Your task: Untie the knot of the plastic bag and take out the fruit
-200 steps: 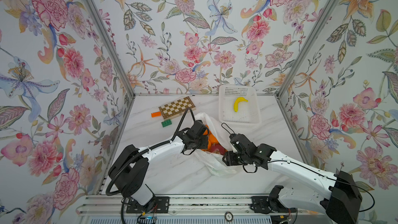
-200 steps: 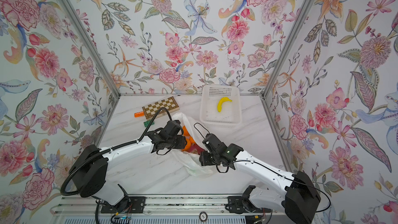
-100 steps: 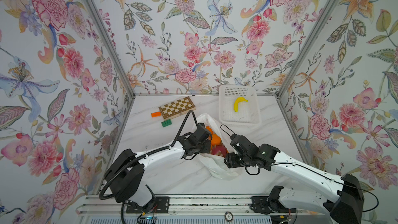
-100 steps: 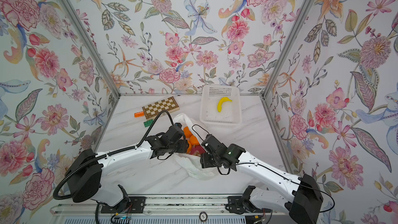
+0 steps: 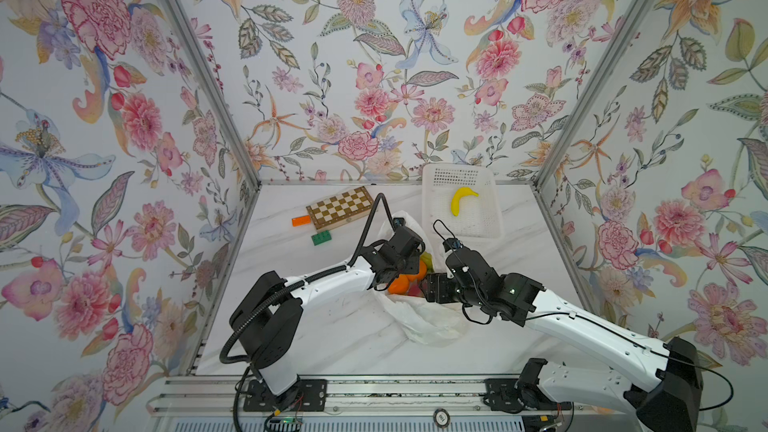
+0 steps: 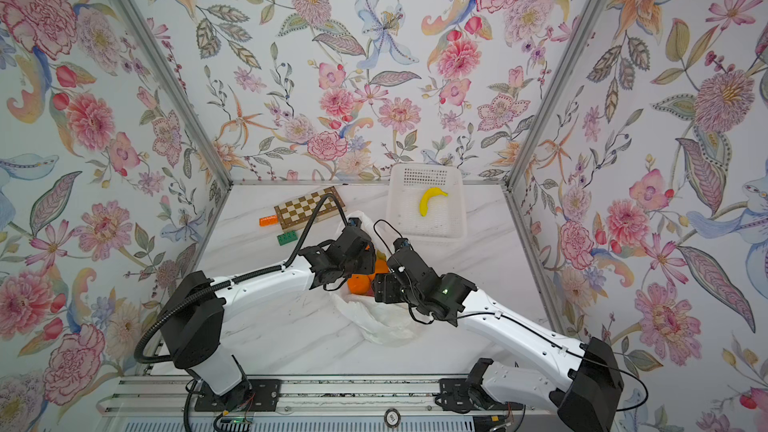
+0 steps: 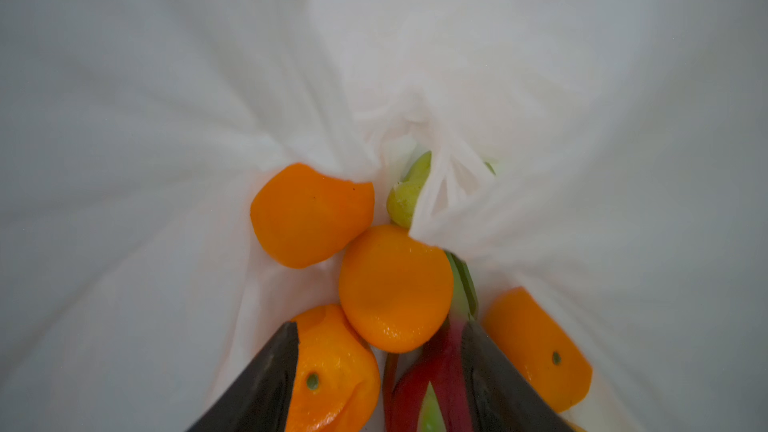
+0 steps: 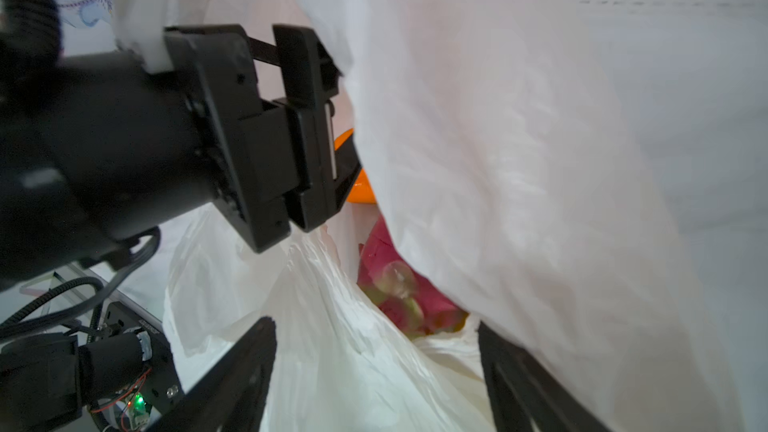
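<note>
The plastic bag (image 5: 428,322) (image 6: 382,322) lies crumpled mid-table with its mouth open toward the back; the knot does not show. Fruit lies inside: several oranges (image 7: 395,288) (image 5: 401,284), a pink-red dragon fruit (image 7: 440,371) (image 8: 395,284) and a green piece (image 7: 407,197). My left gripper (image 7: 380,326) (image 5: 409,265) reaches into the bag's mouth from the left. It is open, its jaws either side of an orange and the dragon fruit. My right gripper (image 8: 376,324) (image 5: 432,284) is open at the mouth's right side, with loose bag film between its fingers (image 8: 253,351).
A white perforated basket (image 5: 428,218) with a yellow banana (image 5: 461,199) stands at the back right, just behind the bag. A folded chessboard (image 5: 340,206), an orange block (image 5: 301,221) and a green block (image 5: 322,238) lie at the back left. Flowered walls close in three sides.
Both grippers' jaws stand wider apart than a second ago. The left gripper has shifted a little to the right, up and toward the back.
</note>
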### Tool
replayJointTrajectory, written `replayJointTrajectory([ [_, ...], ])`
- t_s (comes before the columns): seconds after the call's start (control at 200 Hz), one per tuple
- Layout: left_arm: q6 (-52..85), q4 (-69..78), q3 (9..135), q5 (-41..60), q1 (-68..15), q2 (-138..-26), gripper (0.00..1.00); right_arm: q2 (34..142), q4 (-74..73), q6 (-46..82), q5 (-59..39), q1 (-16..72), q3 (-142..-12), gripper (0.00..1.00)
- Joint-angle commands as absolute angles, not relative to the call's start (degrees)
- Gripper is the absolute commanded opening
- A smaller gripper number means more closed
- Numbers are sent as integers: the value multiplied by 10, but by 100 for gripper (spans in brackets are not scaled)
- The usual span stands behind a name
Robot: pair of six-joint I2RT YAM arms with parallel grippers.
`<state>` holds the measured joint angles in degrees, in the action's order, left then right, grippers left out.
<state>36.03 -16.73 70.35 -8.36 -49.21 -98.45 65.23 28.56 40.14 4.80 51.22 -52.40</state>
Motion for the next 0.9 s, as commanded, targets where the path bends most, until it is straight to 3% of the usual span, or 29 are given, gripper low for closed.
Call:
replayJointTrajectory([
  [0.0, 328, -167, 739, -122, -483, -1020, 66, 636, 237, 414, 41, 508, -521, 80],
  [0.575, 295, -161, 815, -128, -440, -1135, 70, 625, 207, 432, 19, 498, -492, 84],
  [0.896, 293, -152, 824, -126, -432, -1175, 73, 626, 203, 434, 13, 497, -492, 95],
])
